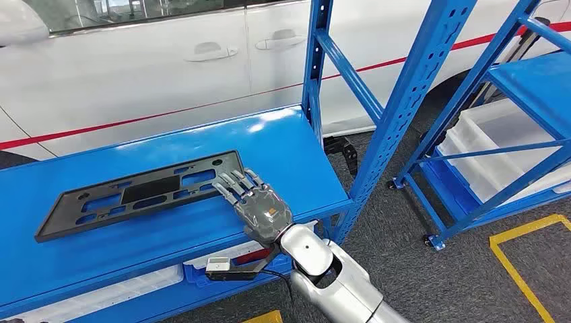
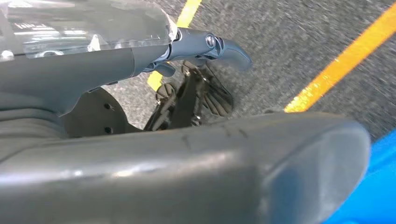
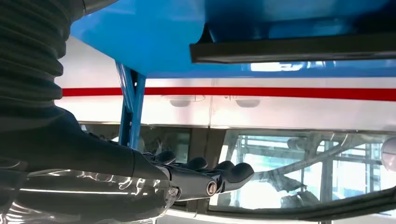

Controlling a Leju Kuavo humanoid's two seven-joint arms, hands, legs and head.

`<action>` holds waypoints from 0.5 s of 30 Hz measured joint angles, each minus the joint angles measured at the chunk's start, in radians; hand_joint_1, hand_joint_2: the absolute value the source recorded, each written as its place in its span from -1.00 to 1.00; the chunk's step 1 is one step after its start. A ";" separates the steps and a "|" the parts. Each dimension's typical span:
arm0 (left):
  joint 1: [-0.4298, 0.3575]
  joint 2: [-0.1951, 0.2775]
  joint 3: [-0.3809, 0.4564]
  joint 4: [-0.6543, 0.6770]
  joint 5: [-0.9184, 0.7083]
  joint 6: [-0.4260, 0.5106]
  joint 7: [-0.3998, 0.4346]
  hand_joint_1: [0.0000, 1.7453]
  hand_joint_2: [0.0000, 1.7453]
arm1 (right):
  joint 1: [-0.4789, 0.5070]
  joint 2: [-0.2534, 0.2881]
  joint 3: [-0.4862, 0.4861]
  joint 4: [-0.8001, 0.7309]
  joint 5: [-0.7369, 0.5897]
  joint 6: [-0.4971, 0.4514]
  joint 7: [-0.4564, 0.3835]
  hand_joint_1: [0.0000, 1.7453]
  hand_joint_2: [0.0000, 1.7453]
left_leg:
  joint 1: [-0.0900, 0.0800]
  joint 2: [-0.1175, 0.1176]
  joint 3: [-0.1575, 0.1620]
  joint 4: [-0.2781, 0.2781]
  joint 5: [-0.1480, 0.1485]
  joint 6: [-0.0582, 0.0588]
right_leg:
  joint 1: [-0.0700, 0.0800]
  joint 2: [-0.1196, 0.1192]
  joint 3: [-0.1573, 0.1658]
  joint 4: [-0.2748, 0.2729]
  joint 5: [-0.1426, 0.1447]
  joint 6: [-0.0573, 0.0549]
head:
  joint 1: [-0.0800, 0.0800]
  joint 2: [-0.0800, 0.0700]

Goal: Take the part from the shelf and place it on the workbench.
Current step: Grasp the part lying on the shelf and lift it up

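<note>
Lying flat on the glossy blue metal shelf (image 1: 283,145) is the part (image 1: 138,194): a long, thin, matte black plastic plate, rectangular, pierced with slots and small round holes, blue showing through them. Right robot hand (image 1: 259,205) hovers palm down at the plate's near right corner, grey shell, dark fingers (image 1: 236,183) spread apart over the edge, holding nothing; contact cannot be told. Left robot hand (image 2: 210,46) hangs over speckled grey floor (image 2: 299,42) with yellow line (image 2: 341,63), fingers loosely extended, holding nothing. White car (image 1: 135,67) with red stripe stands behind the shelf.
</note>
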State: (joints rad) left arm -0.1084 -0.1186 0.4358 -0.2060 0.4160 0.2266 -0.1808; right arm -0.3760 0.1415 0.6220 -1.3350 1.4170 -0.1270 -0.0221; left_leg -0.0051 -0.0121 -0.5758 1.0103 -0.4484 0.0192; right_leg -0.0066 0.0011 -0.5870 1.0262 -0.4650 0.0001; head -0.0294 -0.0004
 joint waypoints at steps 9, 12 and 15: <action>0.001 0.001 0.002 0.000 -0.001 -0.010 -0.003 -1.00 -1.00 | -0.006 0.008 0.000 0.008 0.000 0.002 0.000 -1.00 1.00 | 0.016 0.005 -0.117 0.225 -0.098 -0.047 | -0.010 -0.001 0.038 -0.025 -0.010 -0.027 | 0.000 0.000; 0.007 0.002 0.003 0.000 0.000 -0.011 -0.005 -1.00 -1.00 | -0.003 0.008 0.000 0.016 0.000 0.004 0.000 -1.00 1.00 | 0.026 0.006 -0.156 0.247 -0.054 -0.059 | -0.013 0.000 0.056 -0.024 -0.028 -0.023 | 0.000 0.000; 0.011 0.003 0.004 0.000 0.001 -0.013 -0.006 -1.00 -1.00 | -0.005 0.009 0.000 0.022 0.000 0.005 0.000 -1.00 1.00 | 0.030 0.009 -0.076 0.055 0.047 -0.064 | -0.015 0.003 0.080 -0.020 -0.052 -0.006 | 0.000 0.000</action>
State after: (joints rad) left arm -0.0978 -0.1161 0.4403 -0.2059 0.4172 0.2138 -0.1868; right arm -0.3806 0.1502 0.6218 -1.3132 1.4171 -0.1219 -0.0216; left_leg 0.0251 -0.0032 -0.6523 1.0650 -0.4010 -0.0452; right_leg -0.0219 0.0037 -0.5070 1.0064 -0.5174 -0.0057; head -0.0298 -0.0004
